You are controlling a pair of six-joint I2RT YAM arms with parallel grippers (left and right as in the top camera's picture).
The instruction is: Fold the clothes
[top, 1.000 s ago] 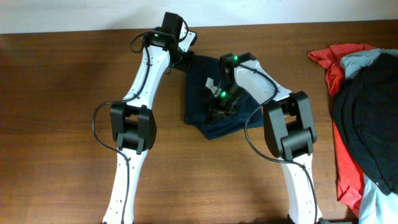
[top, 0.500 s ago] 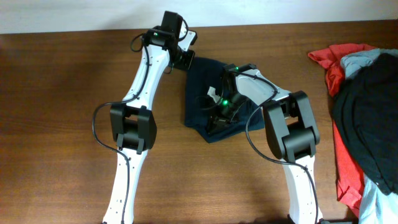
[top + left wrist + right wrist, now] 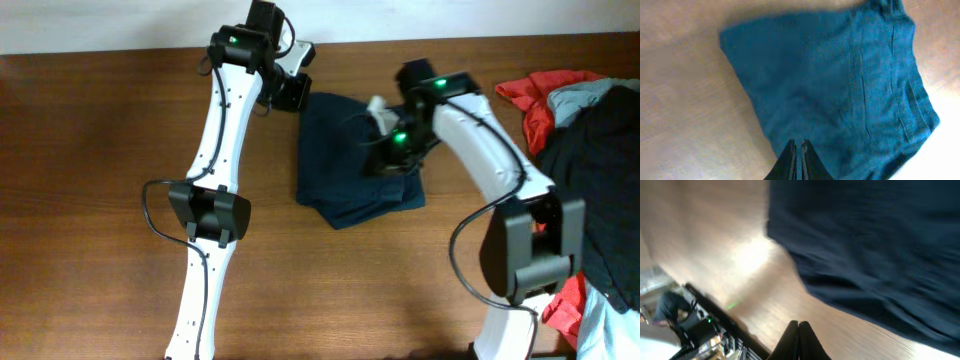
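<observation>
- A pair of dark navy shorts lies folded into a rough rectangle on the brown wood-grain table, near the middle of the far edge.
- The cloth is soft and matte. It has shallow wrinkles, and stitched seams run along one side in the left wrist view.
- The corner of the shorts nearest the front edge comes to a blunt point.
- The left gripper has its two thin dark fingers pressed together with nothing between them. It sits at the far left corner of the shorts, well above the cloth.
- The right gripper also has its fingers together and holds nothing. In its blurred wrist view the tips show against bare glossy wood, beside the edge of the shorts.
- Half a second ago the right arm bent low across the shorts and hid their right side. It now reaches in from the right, with its elbow swung out towards the right edge.
- That side of the shorts is still partly hidden and lies flat.
- The left arm has shifted slightly towards the far edge.
- At the right edge is a heap of a red garment, a large black garment and pale blue-grey cloth.
</observation>
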